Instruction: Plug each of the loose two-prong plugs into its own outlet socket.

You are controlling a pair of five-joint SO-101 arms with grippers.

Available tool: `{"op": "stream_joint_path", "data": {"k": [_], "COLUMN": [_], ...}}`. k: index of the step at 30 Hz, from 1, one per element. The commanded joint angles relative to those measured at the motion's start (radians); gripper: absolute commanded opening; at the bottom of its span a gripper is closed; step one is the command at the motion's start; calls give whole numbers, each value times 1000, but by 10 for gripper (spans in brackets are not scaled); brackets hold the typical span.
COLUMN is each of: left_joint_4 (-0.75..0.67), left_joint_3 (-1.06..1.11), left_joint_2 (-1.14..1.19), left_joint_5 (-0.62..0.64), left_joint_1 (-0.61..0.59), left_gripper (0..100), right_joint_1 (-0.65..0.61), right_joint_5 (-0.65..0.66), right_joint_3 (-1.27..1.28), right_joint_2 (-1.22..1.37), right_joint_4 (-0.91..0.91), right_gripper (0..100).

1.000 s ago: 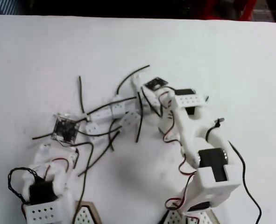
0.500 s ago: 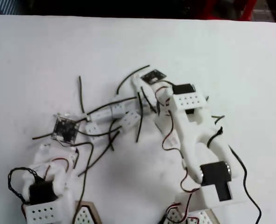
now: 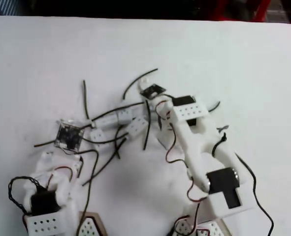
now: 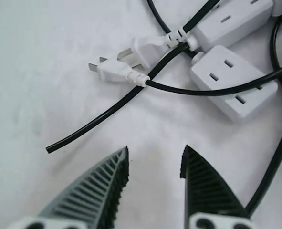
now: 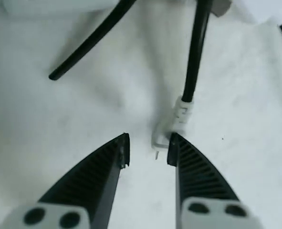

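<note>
Plug (image 5: 172, 129) on a black cord (image 5: 196, 52) lies at the right gripper's (image 5: 148, 145) parted fingertips, touching one, apparently lined up for a grasp; the left gripper (image 4: 155, 160), also spread, faces two loose plugs (image 4: 117, 71) beside sockets (image 4: 234, 81).

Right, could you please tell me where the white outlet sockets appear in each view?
High view: outlet sockets mid-table, between the two arms, among black cords.
Left wrist view: two outlet sockets beyond the left gripper, beside two loose plugs.
Right wrist view: a pale blurred block, perhaps one; cannot tell.
Shared landmark: the black cords.
</note>
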Motion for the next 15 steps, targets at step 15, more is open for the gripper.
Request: {"op": "stream_joint_path", "data": {"k": [15], "left_joint_4": [3], "left_joint_3": [-37], "left_joint_2": [-2], "left_joint_5": [0], "left_joint_1": [-8], "left_gripper": [193], "right_joint_1": [111], "right_joint_5": [46], "right_joint_3": [-46], "right_joint_2": [107], "right_joint_4": [-61], "right_gripper": [130]}}
